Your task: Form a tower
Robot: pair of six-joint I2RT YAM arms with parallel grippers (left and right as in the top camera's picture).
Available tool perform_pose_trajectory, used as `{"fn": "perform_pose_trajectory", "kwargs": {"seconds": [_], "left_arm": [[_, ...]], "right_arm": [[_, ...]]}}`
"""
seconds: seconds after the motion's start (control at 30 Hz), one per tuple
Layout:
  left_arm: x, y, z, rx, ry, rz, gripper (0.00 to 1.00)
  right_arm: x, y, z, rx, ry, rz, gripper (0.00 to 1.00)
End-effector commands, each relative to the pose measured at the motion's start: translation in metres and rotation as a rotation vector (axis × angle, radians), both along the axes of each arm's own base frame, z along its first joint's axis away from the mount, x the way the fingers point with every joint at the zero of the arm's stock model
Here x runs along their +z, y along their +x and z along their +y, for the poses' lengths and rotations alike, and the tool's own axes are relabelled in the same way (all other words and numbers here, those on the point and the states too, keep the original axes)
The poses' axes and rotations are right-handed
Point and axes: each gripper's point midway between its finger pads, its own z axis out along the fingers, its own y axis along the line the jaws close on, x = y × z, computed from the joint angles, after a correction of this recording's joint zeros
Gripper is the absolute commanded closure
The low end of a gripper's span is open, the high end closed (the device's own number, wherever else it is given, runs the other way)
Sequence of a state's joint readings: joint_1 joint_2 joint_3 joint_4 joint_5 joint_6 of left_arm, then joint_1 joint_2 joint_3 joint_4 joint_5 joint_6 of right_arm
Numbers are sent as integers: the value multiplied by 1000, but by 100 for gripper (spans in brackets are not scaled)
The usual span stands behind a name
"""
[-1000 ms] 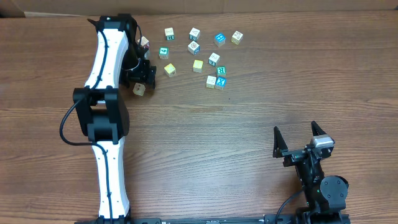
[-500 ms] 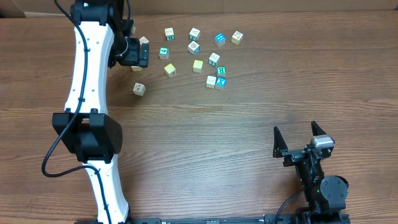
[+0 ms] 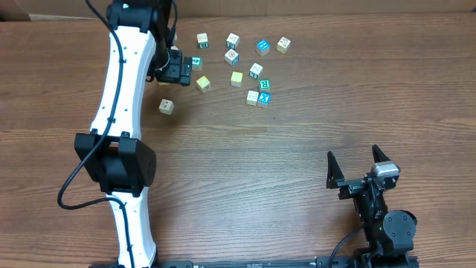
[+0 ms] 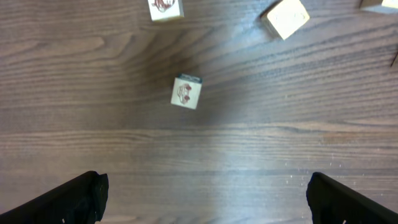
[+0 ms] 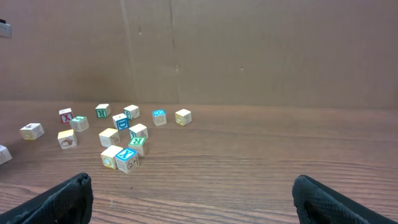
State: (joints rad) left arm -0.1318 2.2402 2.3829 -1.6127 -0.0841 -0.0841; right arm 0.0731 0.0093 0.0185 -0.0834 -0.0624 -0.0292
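Small wooden letter cubes lie scattered singly at the back of the table; no tower shows in any view. My left gripper (image 3: 178, 68) hangs open over the cubes' left end, right beside a teal-topped cube (image 3: 196, 62). In the left wrist view the gripper (image 4: 205, 184) holds nothing, and a cream cube with a red picture (image 4: 186, 92) lies ahead of it on the wood. A lone cream cube (image 3: 166, 106) sits apart, nearer the front. My right gripper (image 3: 352, 153) (image 5: 191, 183) rests open and empty at the front right.
A blue X cube (image 3: 263, 98) (image 5: 126, 159) and a green R cube (image 3: 264, 84) (image 5: 137, 142) mark the near edge of the cluster. A brown cardboard wall (image 5: 249, 50) stands behind the table. The white left arm (image 3: 123, 89) stretches along the left side.
My left gripper has opened fully and left the lone cream cube on the table. It rose toward the back, then shifted right beside the teal-topped cube. The right arm has not moved.
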Motion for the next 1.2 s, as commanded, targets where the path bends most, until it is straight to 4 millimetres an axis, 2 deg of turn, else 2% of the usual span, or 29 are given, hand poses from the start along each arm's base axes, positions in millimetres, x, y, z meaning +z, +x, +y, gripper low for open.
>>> {"fn": "perform_pose_trajectory", "kwargs": {"seconds": [0.0, 0.5, 0.63, 0.73, 0.77, 0.97, 1.0, 1.03, 1.07, 1.17], "left_arm": [[22, -4, 5, 45, 17, -50, 0], [53, -28, 5, 76, -5, -117, 0], [41, -40, 6, 68, -11, -157, 0], [26, -36, 14, 37, -11, -228, 0], [14, -30, 27, 65, -9, -260, 0], [-10, -22, 72, 153, 6, -247, 0], [-11, -21, 74, 163, -35, -247, 0], [-11, -19, 71, 134, -65, -255, 5], [-11, -14, 65, 87, -100, -271, 11], [-13, -4, 47, -23, -189, -295, 17]], "right_arm": [[-3, 0, 0, -3, -2, 1, 0], [-3, 0, 0, -3, -2, 1, 0], [-3, 0, 0, -3, -2, 1, 0], [-3, 0, 0, -3, -2, 1, 0], [-3, 0, 0, -3, -2, 1, 0], [-3, 0, 0, -3, -2, 1, 0], [-3, 0, 0, -3, -2, 1, 0], [-3, 0, 0, -3, -2, 1, 0], [-3, 0, 0, -3, -2, 1, 0], [-3, 0, 0, -3, -2, 1, 0]]}}
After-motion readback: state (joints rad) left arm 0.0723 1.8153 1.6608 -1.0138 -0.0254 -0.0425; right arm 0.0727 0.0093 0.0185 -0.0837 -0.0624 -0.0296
